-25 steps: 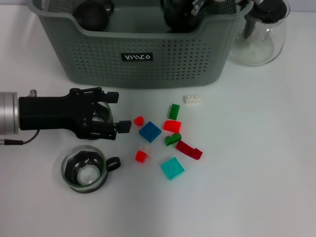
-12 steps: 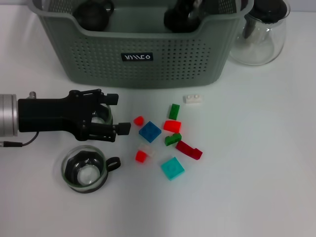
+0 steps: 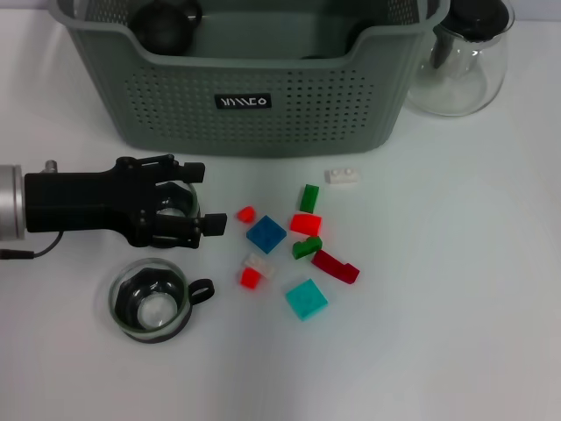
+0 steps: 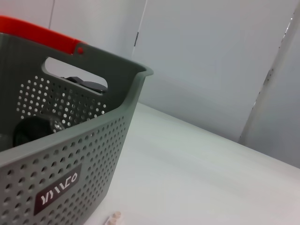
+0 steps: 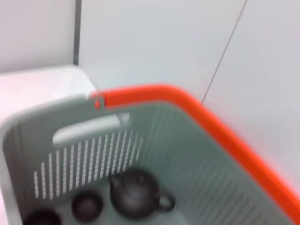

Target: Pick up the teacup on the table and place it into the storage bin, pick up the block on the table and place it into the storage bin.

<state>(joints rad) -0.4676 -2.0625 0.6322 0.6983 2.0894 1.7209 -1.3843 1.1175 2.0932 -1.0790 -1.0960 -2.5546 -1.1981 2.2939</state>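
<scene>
Grey-green storage bin (image 3: 254, 96) sits at the table's far edge; the right gripper has left it since the earlier frame, out of view. Left gripper (image 3: 203, 197) has shifted slightly left, jaws wide above a glass teacup (image 3: 180, 203) on the table.

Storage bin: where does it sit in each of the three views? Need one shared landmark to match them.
Head view: the storage bin fills the top, behind the left gripper and the scattered blocks.
Left wrist view: storage bin at lower left, seen from outside.
Right wrist view: storage bin seen from above, into its inside; dark teaware lies on its floor.
Shared landmark: the black label in head and left wrist views; the orange rim in both wrist views.
</scene>
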